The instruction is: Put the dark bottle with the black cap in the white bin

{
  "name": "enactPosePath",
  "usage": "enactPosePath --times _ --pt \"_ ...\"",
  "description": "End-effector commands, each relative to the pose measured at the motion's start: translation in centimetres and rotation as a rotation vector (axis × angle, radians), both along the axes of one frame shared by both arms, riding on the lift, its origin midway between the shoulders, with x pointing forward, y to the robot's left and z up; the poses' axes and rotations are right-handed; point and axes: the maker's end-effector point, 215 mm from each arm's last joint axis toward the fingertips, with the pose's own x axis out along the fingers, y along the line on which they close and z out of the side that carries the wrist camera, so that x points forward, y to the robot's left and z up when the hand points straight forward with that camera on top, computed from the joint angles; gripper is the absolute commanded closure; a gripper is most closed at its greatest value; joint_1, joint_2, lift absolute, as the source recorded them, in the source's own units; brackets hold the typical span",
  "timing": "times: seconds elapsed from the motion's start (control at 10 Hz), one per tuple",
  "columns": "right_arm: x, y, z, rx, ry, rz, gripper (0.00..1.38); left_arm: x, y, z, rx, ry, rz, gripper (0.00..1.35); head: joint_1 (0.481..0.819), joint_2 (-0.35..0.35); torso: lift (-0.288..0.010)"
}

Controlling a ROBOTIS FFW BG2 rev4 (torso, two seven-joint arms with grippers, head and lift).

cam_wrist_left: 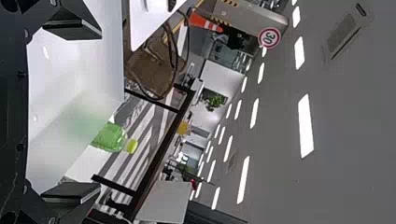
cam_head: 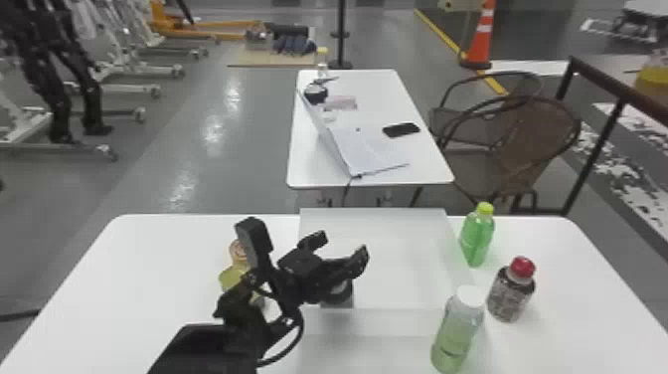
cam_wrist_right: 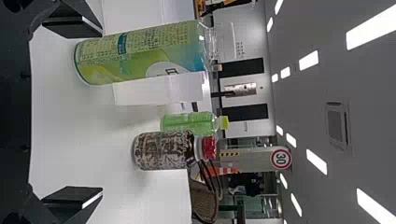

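White bin (cam_head: 397, 321): centre of the head view, reaching down almost to the bottom edge; probably put mid-table so either side can reach it.
Dark bottle (cam_head: 338, 294): a dark round top over a greyish bit, just below the left gripper (cam_head: 342, 252) at the bin's left part; I take this for the capped bottle, likely in the bin, though the arm (cam_head: 204, 348) covers too much to be certain.
Left gripper's jaws: well apart, grasping nothing; held over the bin, I'd guess, because the bottle has been let go and needs clearance.
Right gripper (cam_wrist_right: 102, 112): at the left edge of its wrist view, jaws spread, nothing clasped; it seems to be waiting, since the job sits on the other side.
Green bottle (cam_head: 478, 237): upright at the bin's right, toward the far table edge; perhaps left outside because nobody asked for it.
Red-capped bottle (cam_head: 511, 294): upright, nearer and further right; same reason, I suppose.
White-capped bottle (cam_head: 457, 330): upright at lower right, near the bin; also not wanted.
Yellow thing (cam_head: 231, 277): left of the bin, partly behind the arm.
Count: one bin, two grippers, three bottles standing right of the bin, one likely dark bottle; how many things sit in the yellow patch, I can't tell.
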Motion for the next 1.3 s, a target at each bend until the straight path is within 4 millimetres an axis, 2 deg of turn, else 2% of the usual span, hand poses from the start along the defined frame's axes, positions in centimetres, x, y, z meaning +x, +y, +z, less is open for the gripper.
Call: enactPosePath --times 0.0,0.1,0.2,0.3,0.5,0.6,0.8,0.9,1.1,1.2 --pt "0.0 0.0 0.0 0.0 0.0 0.0 0.1 0.5 2.2 1.0 -0.014 -0.043 0.051 0.12 0.549 0.0 -0.1" --pt "0.0 0.0 0.1 -0.003 -0.002 0.002 0.1 0.7 4.9 1.7 -0.016 -0.08 0.111 0.12 0.549 0.0 -0.1" --pt "-0.1 0.0 0.0 -0.004 0.0 0.002 0.1 0.4 8.6 2.2 0.023 -0.12 0.201 0.12 0.549 0.0 -0.1" --pt "-0.1 -0.1 0.1 -0.005 -0.001 0.002 0.1 -0.6 13.2 1.7 0.088 -0.137 0.312 0.12 0.549 0.0 -0.1" --pt "-0.2 -0.1 0.2 -0.007 -0.001 0.004 0.1 -5.0 21.5 -0.5 0.13 -0.133 0.554 0.12 0.549 0.0 -0.1" --pt "-0.4 -0.2 0.2 -0.007 0.0 0.003 0.1 -7.3 24.2 -1.6 0.149 -0.124 0.648 0.12 0.549 0.0 -0.1" --pt "-0.6 -0.6 0.3 -0.017 0.002 0.005 0.1 -12.0 28.4 -4.9 0.232 -0.099 0.748 0.12 0.549 0.0 -0.1" --pt "-0.8 -0.7 0.3 -0.018 0.004 0.0 0.11 -14.0 30.0 -7.4 0.297 -0.05 0.757 0.12 0.549 0.0 -0.1" --pt "-1.3 -0.8 0.0 -0.018 0.014 -0.005 0.11 -16.8 31.5 -10.1 0.401 -0.029 0.762 0.12 0.549 0.0 -0.1" --pt "-1.4 -0.9 0.0 -0.023 0.016 -0.003 0.11 -17.5 32.3 -11.0 0.392 -0.024 0.786 0.12 0.549 0.0 -0.1"
